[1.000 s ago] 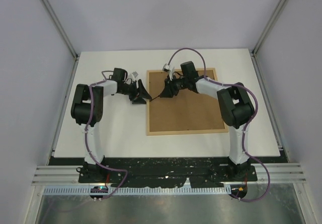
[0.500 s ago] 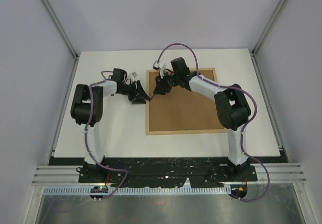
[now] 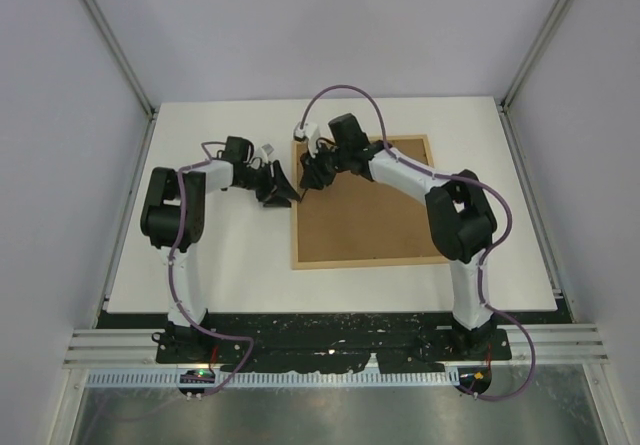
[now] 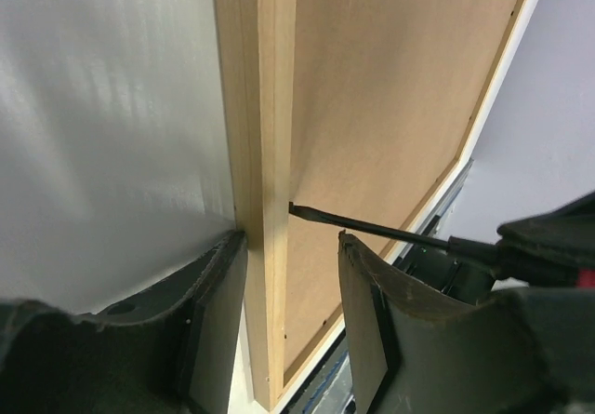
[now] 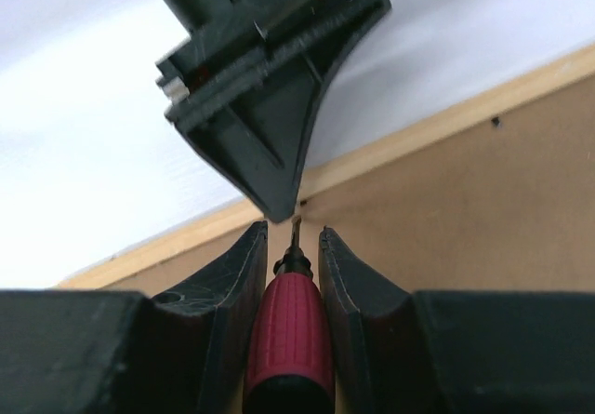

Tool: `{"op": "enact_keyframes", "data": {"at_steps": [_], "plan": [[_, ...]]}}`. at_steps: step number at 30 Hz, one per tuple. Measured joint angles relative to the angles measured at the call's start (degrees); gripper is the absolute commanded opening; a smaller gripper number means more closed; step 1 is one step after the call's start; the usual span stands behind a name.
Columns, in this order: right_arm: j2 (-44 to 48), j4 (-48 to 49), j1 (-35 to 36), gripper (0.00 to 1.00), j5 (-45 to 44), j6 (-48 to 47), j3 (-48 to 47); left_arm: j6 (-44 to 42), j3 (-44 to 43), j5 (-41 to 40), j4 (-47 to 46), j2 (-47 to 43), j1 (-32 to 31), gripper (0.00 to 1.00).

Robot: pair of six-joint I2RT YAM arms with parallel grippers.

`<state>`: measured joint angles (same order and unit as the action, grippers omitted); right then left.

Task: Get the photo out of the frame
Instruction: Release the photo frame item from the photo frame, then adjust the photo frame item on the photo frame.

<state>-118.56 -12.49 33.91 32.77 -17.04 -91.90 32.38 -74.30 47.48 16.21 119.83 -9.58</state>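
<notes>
Holding a screwdriver (image 5: 289,340), right gripper (image 5: 293,235) points at frame (image 4: 268,153).

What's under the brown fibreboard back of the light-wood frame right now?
Cannot be seen: the brown fibreboard back covers everything inside the light-wood frame. No photo shows.

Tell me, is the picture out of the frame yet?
Not yet. Nothing looks done: the frame lies face down with its brown back in place. The left gripper straddles its edge, and the right gripper holds a screwdriver there. To do: free the back, lift out the hidden photo.
</notes>
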Motion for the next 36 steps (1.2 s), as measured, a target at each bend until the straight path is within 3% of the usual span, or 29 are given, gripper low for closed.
{"op": "enact_keyframes", "data": {"at_steps": [7, 13, 22, 36], "plan": [[6.4, -6.9, -10.1, 0.08, 8.0, 1.7, 6.2, -1.6, -1.3, -3.6, 4.0, -0.8, -1.4, 0.5], [13.2, -7.7, -19.7, 0.08, 13.9, 2.2, 12.8, -5.0, -6.8, -12.0, 12.4, -0.8, -2.6, 0.5], [13.9, -5.0, -18.3, 0.08, 16.5, 4.2, 21.7, -8.9, -15.7, -20.7, 21.7, 0.0, -5.2, 0.5], [13.9, -1.1, -19.1, 0.08, 16.9, 6.4, 23.3, -8.8, -16.7, -24.3, 24.7, 2.3, -9.7, 0.48]]}}
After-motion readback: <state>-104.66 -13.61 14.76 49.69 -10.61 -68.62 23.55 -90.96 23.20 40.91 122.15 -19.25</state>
